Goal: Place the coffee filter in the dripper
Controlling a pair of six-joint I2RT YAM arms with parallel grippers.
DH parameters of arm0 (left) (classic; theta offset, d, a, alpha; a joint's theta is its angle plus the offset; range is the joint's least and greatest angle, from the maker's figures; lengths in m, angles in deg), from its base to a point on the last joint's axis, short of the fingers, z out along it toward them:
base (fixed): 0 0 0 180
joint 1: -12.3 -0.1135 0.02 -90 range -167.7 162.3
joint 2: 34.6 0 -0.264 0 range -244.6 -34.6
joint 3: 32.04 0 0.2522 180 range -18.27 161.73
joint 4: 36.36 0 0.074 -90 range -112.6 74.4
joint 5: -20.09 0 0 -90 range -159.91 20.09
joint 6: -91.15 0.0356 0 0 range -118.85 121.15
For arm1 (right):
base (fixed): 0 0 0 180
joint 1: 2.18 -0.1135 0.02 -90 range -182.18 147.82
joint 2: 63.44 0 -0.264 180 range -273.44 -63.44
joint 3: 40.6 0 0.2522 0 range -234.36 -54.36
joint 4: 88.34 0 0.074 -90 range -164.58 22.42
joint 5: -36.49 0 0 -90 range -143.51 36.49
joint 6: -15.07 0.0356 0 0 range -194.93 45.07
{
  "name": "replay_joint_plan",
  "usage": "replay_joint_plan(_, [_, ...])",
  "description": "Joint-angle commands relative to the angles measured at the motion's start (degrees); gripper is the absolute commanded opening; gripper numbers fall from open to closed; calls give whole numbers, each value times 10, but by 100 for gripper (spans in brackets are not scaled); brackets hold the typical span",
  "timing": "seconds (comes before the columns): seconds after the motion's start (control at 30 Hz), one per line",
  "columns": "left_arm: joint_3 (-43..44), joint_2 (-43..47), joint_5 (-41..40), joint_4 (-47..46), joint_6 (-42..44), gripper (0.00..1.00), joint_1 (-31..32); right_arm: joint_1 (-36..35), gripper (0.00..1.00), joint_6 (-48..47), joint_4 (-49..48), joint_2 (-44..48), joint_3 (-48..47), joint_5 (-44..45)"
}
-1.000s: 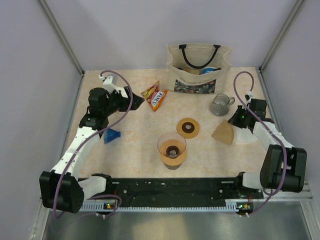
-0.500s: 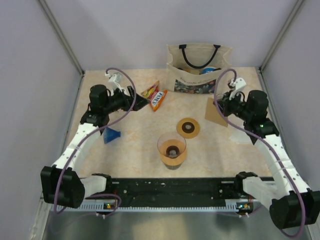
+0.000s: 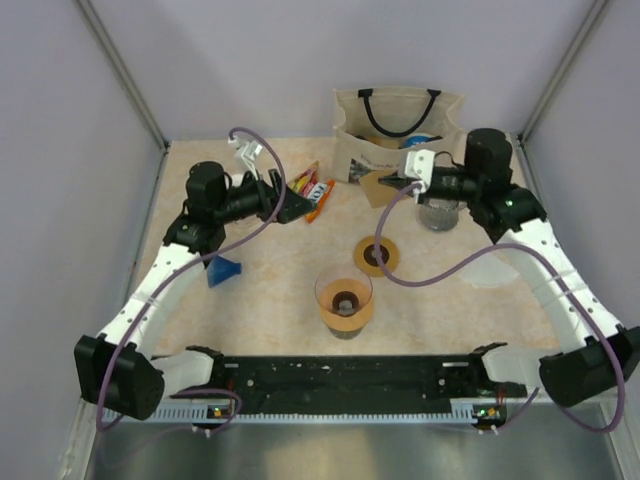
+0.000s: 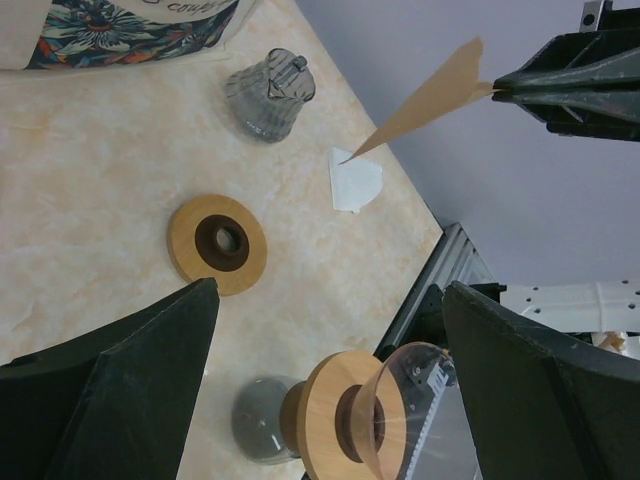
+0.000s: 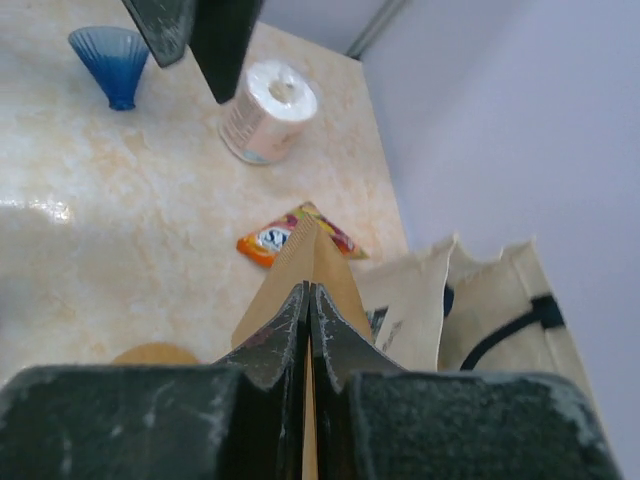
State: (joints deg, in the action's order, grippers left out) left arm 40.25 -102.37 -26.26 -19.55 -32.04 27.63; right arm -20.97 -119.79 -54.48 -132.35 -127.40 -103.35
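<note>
The brown paper coffee filter (image 3: 378,188) hangs in the air in front of the tote bag, pinched in my shut right gripper (image 3: 400,183). In the right wrist view the filter (image 5: 318,262) sticks out past the closed fingertips (image 5: 300,310). The dripper (image 3: 345,300), a clear glass cone on a wooden collar, stands near the front middle, well below and in front of the filter. It also shows in the left wrist view (image 4: 345,420). My left gripper (image 3: 285,200) is open and empty, raised at the back left and aimed right. The filter (image 4: 425,100) shows there too.
A wooden ring (image 3: 377,256) lies behind the dripper. A glass pitcher (image 3: 437,212) stands under the right arm. The tote bag (image 3: 398,140) is at the back, snack packets (image 3: 312,195) beside the left gripper, a blue cup (image 3: 224,271) at left. A white filter (image 4: 353,185) lies flat.
My right gripper has lifted the brown filter off the table at the right and swung it up and left, toward the back middle. My left gripper has shifted a little to the right.
</note>
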Motion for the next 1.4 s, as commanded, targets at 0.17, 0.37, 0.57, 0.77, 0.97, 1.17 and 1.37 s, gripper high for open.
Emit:
replay_joint_plan(0.17, [103, -27, -81, 102, -5, 99, 25, -140, 0, -296, 215, -140, -157, 30])
replay_joint_plan(0.37, [78, -21, -108, 136, 15, 99, 26, -193, 0, -379, 253, -193, -185, 25])
replay_joint_plan(0.57, [59, -27, -153, 176, 36, 99, 37, -216, 0, -418, 254, -233, -194, 12])
replay_joint_plan(0.77, [41, -23, -170, 179, 44, 99, 39, -237, 0, -439, 265, -260, -219, 9])
replay_joint_plan(0.97, [38, -39, -180, 178, 49, 99, 47, -258, 0, -452, 277, -280, -233, 26])
replay_joint_plan(1.17, [36, -46, -209, 192, 54, 98, 47, -263, 0, -453, 282, -284, -239, 35])
replay_joint_plan(1.37, [27, -44, -215, 201, 59, 97, 48, -263, 0, -457, 282, -278, -236, 37])
